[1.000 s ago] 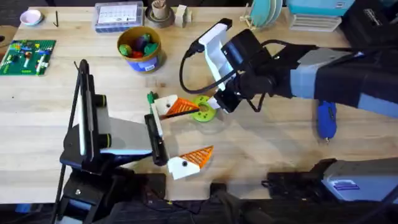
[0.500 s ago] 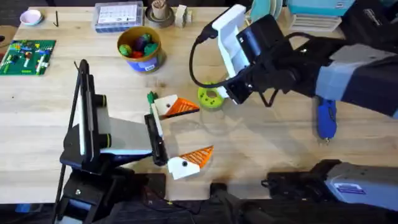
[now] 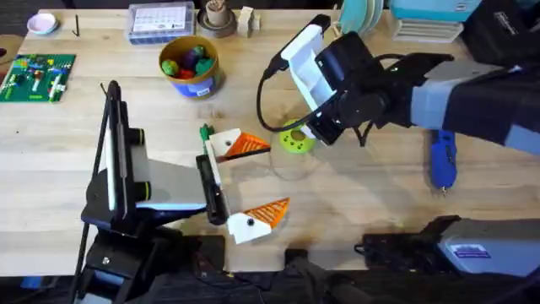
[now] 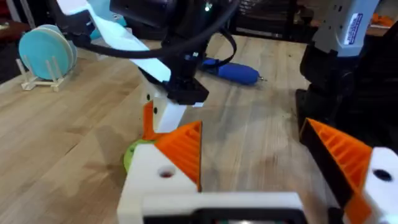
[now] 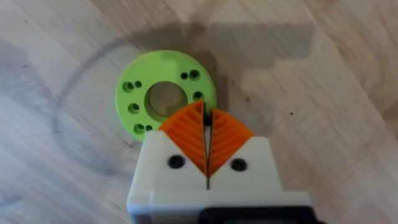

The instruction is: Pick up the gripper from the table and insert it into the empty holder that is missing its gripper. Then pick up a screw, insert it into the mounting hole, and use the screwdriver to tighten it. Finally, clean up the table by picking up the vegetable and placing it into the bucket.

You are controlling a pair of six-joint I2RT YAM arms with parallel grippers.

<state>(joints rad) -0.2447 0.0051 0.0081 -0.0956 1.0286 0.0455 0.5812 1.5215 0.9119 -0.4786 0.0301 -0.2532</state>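
My right gripper (image 3: 310, 135) reaches in from the right, and its orange pads (image 5: 206, 138) are pressed together, shut, right over the edge of a bright green disc with holes (image 5: 165, 99). The left gripper (image 3: 245, 181) stands wide open just left of it, one white-and-orange finger (image 4: 180, 155) near the disc, nothing between the two. The slim green vegetable (image 3: 204, 132) lies beside the left gripper's far finger. At the back stands the bucket (image 3: 191, 80) with toy food inside. The blue screwdriver (image 3: 442, 160) lies at the right. The loose gripper, the holder and the screw are hidden.
The green disc (image 3: 297, 139) lies flat mid-table. Along the back edge stand a clear parts box (image 3: 160, 21), a small cup (image 3: 217, 17) and a rack of teal plates (image 3: 363, 17). A green board (image 3: 38, 76) sits far left. Bare wood lies between disc and screwdriver.
The right gripper swung up and back, then came down again farther right. The green disc has shifted right and slightly back with it. The left arm has not moved.
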